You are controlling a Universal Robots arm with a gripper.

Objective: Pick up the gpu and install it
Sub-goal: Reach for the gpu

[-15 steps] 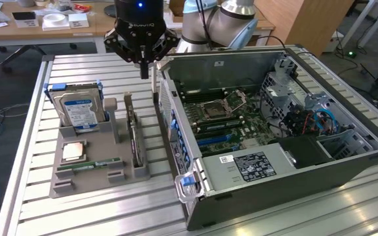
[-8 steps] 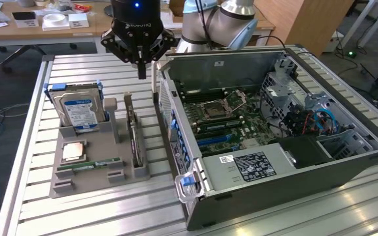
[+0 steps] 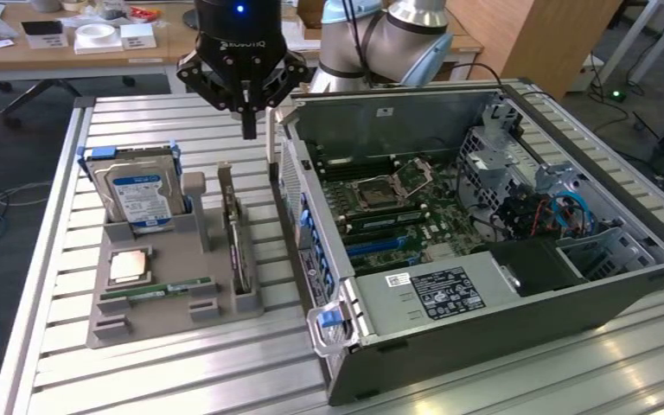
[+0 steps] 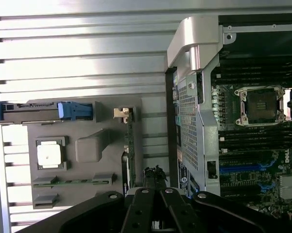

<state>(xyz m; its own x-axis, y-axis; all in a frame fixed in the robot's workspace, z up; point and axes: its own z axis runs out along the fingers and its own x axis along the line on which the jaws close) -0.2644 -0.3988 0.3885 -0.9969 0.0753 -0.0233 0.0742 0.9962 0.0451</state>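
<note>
The gpu (image 3: 235, 246) stands on edge in a slot of the grey holder tray (image 3: 148, 324), on the tray's side toward the exterior view's right, just beside the open computer case (image 3: 517, 294). You see the gripper (image 3: 249, 130) hanging above the slatted table (image 3: 136, 121) near the gpu, clear of it, fingers pressed together and empty. A hard drive (image 3: 142, 194), a processor chip (image 3: 128, 265) and a RAM stick (image 3: 156, 292) share the tray.

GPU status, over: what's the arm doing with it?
Tool shut, empty, hovering between holder and open case. GPU on edge in holder, untouched. Nothing on top of it.
</note>
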